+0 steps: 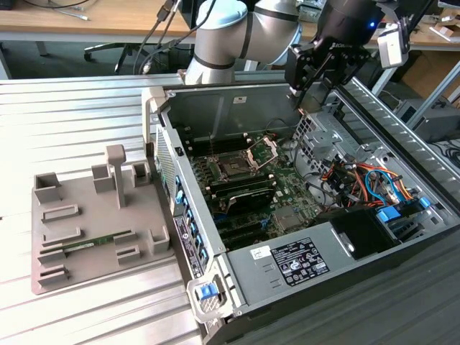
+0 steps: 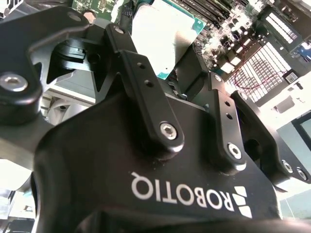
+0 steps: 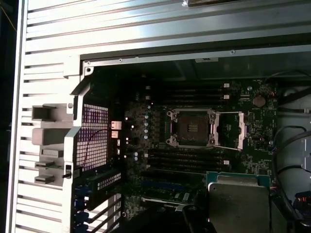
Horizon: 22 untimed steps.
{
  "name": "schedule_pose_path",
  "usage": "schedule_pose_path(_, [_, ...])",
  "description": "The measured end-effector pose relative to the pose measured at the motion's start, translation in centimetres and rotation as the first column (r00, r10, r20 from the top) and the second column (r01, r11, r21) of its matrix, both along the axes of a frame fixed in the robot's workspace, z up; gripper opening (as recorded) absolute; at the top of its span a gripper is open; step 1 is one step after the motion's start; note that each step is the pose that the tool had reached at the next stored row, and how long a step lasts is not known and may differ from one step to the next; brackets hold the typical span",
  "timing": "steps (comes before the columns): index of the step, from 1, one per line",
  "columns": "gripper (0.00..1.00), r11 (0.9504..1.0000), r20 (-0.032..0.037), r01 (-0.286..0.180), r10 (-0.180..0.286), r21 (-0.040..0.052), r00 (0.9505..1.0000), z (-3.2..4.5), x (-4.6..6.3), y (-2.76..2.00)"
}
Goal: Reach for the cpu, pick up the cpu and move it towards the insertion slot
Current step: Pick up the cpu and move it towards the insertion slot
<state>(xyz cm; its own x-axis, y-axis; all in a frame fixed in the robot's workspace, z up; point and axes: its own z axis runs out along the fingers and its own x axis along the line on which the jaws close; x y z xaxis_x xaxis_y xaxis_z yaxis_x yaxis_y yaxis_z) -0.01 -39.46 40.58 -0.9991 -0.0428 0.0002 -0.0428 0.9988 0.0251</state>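
Claw gripping cpu, partly hidden behind its fingers

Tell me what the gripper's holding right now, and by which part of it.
It holds the cpu: the gripper has its fingers pinched on two opposite edges of the chip.

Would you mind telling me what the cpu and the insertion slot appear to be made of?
The cpu: matte silvery top, likely metal, on a green board-like rim. The insertion slot: dark centre, possibly plastic, ringed by a pale frame that glints like bare metal.
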Motion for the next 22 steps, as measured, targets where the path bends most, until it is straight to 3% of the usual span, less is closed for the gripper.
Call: schedule_pose_path(22, [0.55, 1.0000, 0.0001, 0.000, 0.000, 0.0001, 1.0000, -0.09, 1.8, 0.00])
